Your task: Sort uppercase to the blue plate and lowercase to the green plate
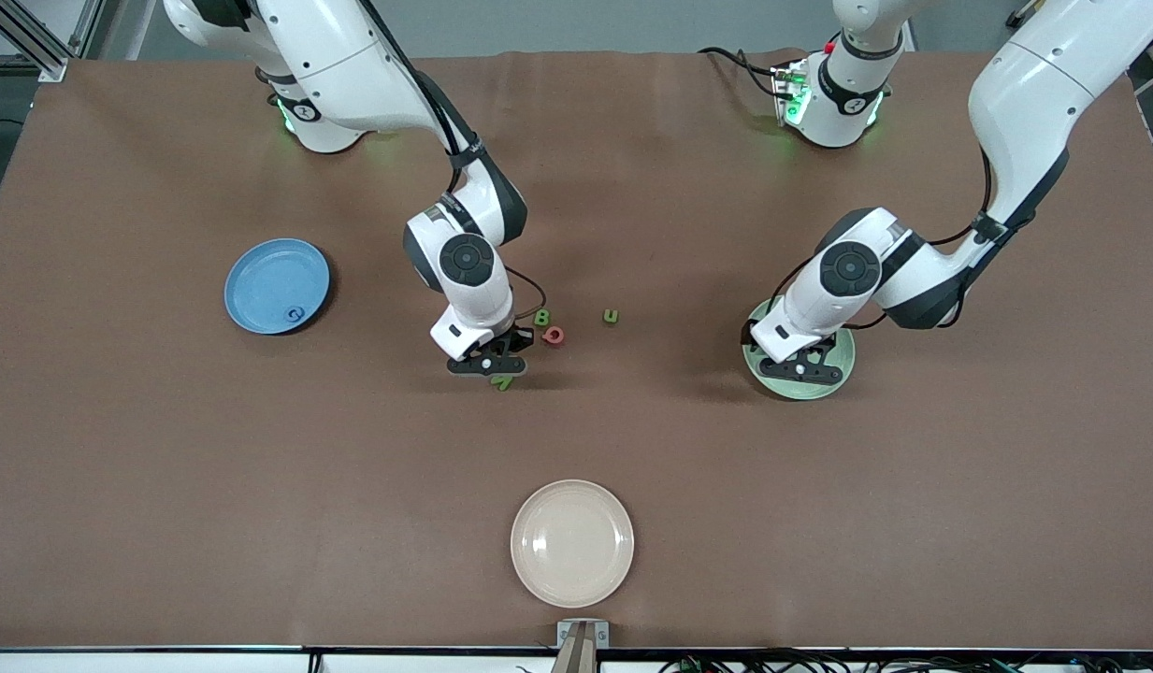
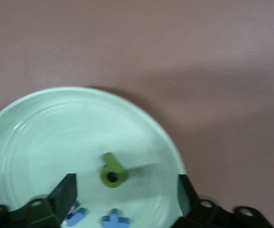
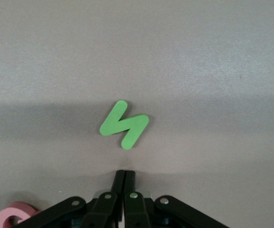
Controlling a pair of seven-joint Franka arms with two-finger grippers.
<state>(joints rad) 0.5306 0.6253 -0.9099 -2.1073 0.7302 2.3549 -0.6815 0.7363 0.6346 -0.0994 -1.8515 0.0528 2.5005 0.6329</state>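
The left gripper (image 1: 809, 359) hangs over the green plate (image 1: 843, 365), fingers (image 2: 65, 190) spread wide and empty. On that plate lie the green p (image 2: 113, 172) and two blue pieces, the m (image 2: 75, 214) and the cross-shaped t (image 2: 115, 220), the m partly hidden by the left finger.

The right gripper (image 1: 497, 360) sits low over the table, jaws pressed together on nothing, with the green N (image 3: 124, 124) lying flat just clear of its tips. At about two o'clock from the N lie the pink Q (image 1: 554, 335) and the green B (image 1: 542, 318), perhaps touching. The green u (image 1: 612, 316) lies at three o'clock from the B. The blue G (image 1: 296, 314) rests in the blue plate (image 1: 258, 271) toward the right arm's end.
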